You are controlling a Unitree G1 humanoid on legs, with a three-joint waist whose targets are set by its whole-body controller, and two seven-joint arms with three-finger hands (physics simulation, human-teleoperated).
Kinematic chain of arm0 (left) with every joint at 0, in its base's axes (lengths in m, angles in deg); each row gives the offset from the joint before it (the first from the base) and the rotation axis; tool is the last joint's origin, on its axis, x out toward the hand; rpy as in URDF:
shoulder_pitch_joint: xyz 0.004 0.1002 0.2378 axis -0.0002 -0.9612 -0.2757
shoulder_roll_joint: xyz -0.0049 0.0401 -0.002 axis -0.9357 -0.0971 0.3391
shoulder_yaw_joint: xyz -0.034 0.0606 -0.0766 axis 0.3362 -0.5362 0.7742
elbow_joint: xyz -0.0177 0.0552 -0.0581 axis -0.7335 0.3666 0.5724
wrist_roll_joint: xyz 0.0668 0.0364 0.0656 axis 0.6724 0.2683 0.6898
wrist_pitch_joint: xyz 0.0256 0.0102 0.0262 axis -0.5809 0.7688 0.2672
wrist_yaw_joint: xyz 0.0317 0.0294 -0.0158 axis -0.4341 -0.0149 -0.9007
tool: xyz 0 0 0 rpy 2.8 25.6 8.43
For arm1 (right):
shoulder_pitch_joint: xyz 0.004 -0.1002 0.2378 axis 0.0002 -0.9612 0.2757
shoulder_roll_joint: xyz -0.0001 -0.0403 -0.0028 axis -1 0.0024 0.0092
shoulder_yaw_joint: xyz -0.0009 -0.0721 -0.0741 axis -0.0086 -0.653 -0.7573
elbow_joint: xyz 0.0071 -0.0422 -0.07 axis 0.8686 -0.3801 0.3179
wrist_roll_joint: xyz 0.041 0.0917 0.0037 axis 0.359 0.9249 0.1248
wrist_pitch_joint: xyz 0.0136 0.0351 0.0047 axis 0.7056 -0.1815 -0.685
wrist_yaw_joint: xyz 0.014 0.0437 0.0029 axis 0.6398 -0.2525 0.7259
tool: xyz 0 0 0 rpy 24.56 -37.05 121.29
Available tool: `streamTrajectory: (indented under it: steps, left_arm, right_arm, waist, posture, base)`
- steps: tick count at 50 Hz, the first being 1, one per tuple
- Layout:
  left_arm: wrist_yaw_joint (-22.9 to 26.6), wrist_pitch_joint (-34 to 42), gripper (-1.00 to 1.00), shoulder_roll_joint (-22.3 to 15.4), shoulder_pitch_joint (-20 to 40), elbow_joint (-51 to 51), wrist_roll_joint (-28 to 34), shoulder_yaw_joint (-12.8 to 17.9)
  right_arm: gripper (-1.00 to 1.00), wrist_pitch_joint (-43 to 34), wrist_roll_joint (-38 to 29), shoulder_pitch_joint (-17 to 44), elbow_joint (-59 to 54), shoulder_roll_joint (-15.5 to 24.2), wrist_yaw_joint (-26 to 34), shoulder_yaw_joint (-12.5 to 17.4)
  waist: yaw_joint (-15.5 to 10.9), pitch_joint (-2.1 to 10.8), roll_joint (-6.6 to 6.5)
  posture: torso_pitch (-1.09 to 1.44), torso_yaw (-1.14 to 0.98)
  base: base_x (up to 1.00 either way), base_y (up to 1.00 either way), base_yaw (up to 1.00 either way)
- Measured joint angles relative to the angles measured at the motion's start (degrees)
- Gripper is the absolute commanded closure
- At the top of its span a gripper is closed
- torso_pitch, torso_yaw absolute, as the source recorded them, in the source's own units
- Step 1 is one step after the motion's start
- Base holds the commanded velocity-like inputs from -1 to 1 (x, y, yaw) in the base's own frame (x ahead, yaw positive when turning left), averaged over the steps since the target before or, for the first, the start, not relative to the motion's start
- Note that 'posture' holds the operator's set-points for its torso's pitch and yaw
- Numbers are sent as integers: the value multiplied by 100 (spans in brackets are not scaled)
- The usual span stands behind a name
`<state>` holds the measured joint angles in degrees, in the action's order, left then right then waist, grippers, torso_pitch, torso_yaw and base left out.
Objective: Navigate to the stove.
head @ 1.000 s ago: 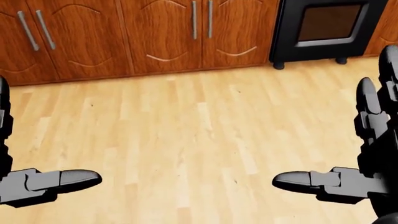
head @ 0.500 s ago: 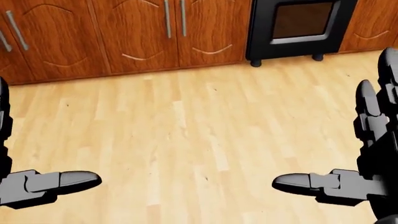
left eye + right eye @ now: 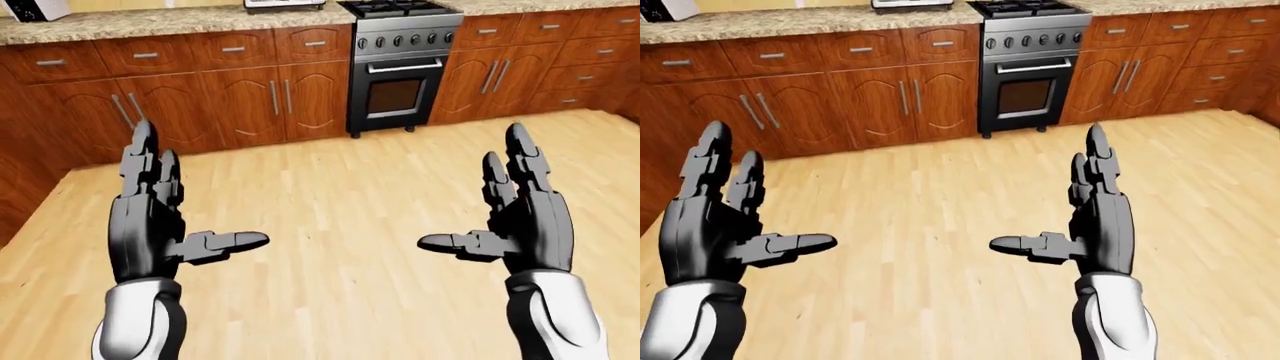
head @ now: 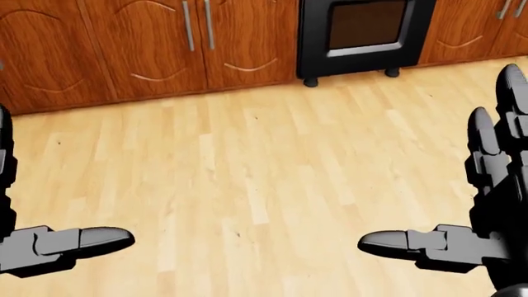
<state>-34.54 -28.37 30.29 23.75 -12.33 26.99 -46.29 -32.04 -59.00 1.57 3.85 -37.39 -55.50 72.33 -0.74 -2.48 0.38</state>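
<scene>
The stove [image 3: 402,64] is black and steel, with a row of knobs, an oven door with a dark window and burners on top. It stands among wooden cabinets near the top centre-right of the left-eye view; its oven door [image 4: 363,34] shows at the top of the head view. My left hand [image 3: 185,214] and right hand [image 3: 490,206] are raised over the floor, palms facing each other, fingers straight up and holding nothing. Both hands are well short of the stove.
Wooden base cabinets [image 3: 210,97] with metal handles run along the wall under a granite counter [image 3: 150,22]. More drawers [image 3: 560,64] stand right of the stove. A cabinet side [image 3: 20,195] juts in at the left. Light wood floor [image 3: 340,202] lies between me and the stove.
The camera has turned to the right: in the head view the oven door and cabinets slid left. My hands keep the same pose.
</scene>
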Motion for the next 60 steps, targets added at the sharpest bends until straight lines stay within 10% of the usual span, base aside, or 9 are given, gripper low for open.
streamTrajectory:
  steps: [6, 11, 23, 29, 45, 51, 57, 60]
  left_arm:
    - [21, -39, -100, 6, 30, 23, -37, -47]
    - [9, -48, -100, -8, 11, 45, -28, -14]
    - [-23, -26, -100, -33, 20, 18, 10, 2]
    - [-31, -54, -100, -15, 36, 49, 22, 29]
    - [-4, -40, -100, -24, 22, -6, -37, -2]
    - [-54, 66, -100, -30, -5, 65, 25, 42]
    - [-32, -86, -100, -45, 52, 13, 40, 0]
    - [15, -66, -100, 21, 21, 73, -1, -130]
  right_arm:
    - [-100, -25, -17, -24, -20, -4, -16, 73]
    - [-100, -11, -9, 19, 47, -3, -14, 47]
    - [-100, -87, 28, 75, 91, -4, 14, -17]
    - [-100, -41, 25, 39, 39, 2, 26, -14]
    - [-100, -18, -22, -4, 57, -15, 11, 43]
    - [-100, -78, 19, -8, -51, -29, 54, -7]
    - [-100, -14, 19, 77, 77, -10, 32, -20]
    - [-100, -4, -25, 6, -47, 20, -3, 93]
  waist:
    - [32, 26, -82]
    - [11, 74, -409]
    - [-45, 102, -132]
    - [-48, 143, 327]
    - [-55, 20, -334]
    - [-68, 135, -292]
    - [-63, 141, 283]
    - [46, 35, 112]
  posture:
    - [0, 0]
    - [0, 0]
    - [0, 0]
    - [0, 0]
    - [0, 0]
    - [0, 0]
    - [0, 0]
    - [0, 0]
  base:
    - [0, -5, 0]
    - [0, -6, 0]
    - [0, -21, 0]
    - [0, -34, 0]
    - [0, -34, 0]
    - [0, -34, 0]
    - [0, -39, 0]
    - [0, -64, 0]
